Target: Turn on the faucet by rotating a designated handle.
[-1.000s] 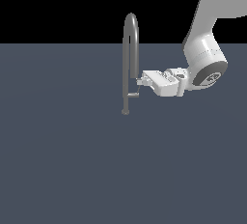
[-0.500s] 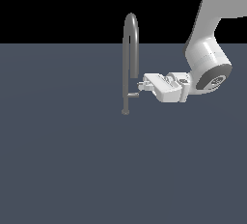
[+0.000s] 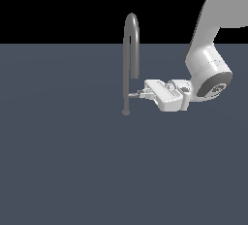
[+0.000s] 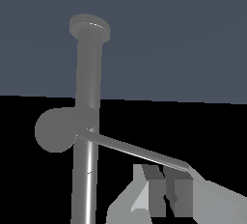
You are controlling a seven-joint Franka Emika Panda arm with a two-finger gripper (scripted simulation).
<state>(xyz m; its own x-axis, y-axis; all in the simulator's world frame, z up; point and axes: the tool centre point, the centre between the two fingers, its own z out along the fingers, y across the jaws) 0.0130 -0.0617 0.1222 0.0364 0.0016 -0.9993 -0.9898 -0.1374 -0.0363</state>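
Contacting only the free tip of the handle [image 4: 130,148], the gripper [image 3: 143,92] may slip off the faucet [image 3: 129,64] bar during rotation; jaw closure cannot be determined.

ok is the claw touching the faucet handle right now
Touching. The wrist view shows the handle ending right against one fingertip of the claw, with no gap.

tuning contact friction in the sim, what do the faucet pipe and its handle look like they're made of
Faucet: looks like grey metal with a satin finish, going by the soft bright streak along the pipe.
Handle: same grey, seemingly metal too, with a pale sheen along the thin bar. These are simulator renders, so only the look is certain.
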